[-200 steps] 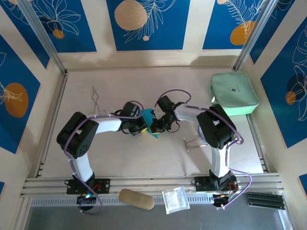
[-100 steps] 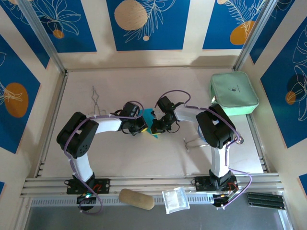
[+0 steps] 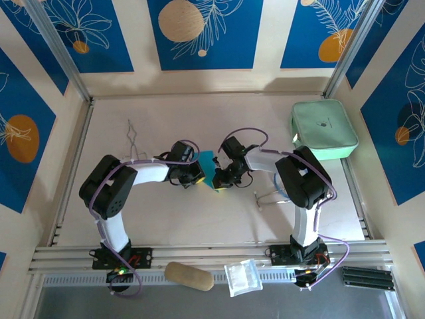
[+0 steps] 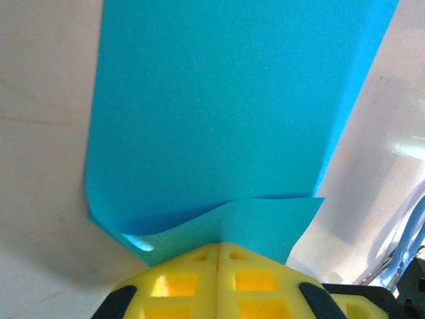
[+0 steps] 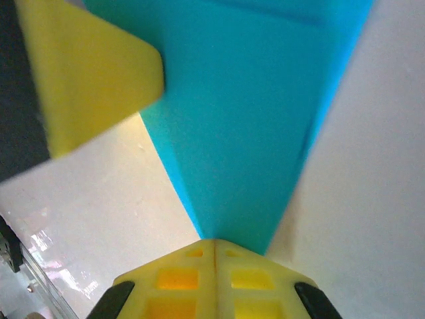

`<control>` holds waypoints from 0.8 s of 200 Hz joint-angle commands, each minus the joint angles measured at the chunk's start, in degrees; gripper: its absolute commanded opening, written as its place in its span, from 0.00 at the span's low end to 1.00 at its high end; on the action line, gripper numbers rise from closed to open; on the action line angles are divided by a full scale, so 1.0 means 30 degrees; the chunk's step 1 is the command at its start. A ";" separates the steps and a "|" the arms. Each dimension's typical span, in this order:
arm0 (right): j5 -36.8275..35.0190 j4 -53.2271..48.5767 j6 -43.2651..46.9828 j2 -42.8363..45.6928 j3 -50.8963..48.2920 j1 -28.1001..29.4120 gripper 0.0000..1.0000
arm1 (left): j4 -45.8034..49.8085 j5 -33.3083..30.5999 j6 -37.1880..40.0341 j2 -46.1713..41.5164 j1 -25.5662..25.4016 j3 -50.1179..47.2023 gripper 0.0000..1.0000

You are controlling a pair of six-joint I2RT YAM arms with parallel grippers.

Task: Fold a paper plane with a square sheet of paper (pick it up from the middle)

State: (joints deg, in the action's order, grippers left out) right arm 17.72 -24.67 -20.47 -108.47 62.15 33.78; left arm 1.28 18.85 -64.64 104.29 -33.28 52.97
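Sheet of paper (image 3: 208, 165), teal and creased, sat pinched between the two grippers. The left gripper (image 4: 218, 249) was clamped shut on one edge, which curled up just ahead of its yellow fingers (image 4: 176, 282). The right gripper (image 5: 214, 246) was closed on a narrow folded end, and the paper widened away from its tips. A mint-green pouch (image 3: 323, 129) lay well beyond the right gripper.

Left arm (image 3: 147, 174) and right arm (image 3: 264, 159): white link shells, black joint housings, purple cables (image 3: 242, 129) looped alongside; left claw (image 4: 218, 247) and right claw (image 5: 214, 243) carry yellow fingers (image 4: 259, 266) with square pockets, black mounts behind
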 commanded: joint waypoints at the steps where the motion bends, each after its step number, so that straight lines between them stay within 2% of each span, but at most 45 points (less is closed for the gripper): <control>1: -0.0244 -0.2067 0.0194 0.0564 -0.1058 -0.0133 0.01 | 0.2880 -0.1449 -0.0074 0.1246 -0.0010 -0.0520 0.04; 47: -0.0401 -0.2215 0.0085 0.1748 -0.1537 -0.0330 0.01 | 0.2849 -0.1289 0.0071 0.1214 -0.0011 -0.0375 0.04; 82: 0.0769 -0.1029 0.0162 0.3270 -0.0924 -0.0254 0.01 | 0.2628 -0.1026 0.0109 0.1129 -0.0004 -0.0313 0.04; 160: 0.0072 -0.0354 -0.0540 -0.0114 0.1320 0.0405 0.00 | 0.2096 -0.0520 0.0058 0.0949 -0.0043 -0.0225 0.05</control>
State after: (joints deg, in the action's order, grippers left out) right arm 18.00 -25.34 -21.08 -106.13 64.64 34.52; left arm 1.74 19.14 -64.62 104.40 -33.28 53.39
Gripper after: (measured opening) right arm 0.055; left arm 0.052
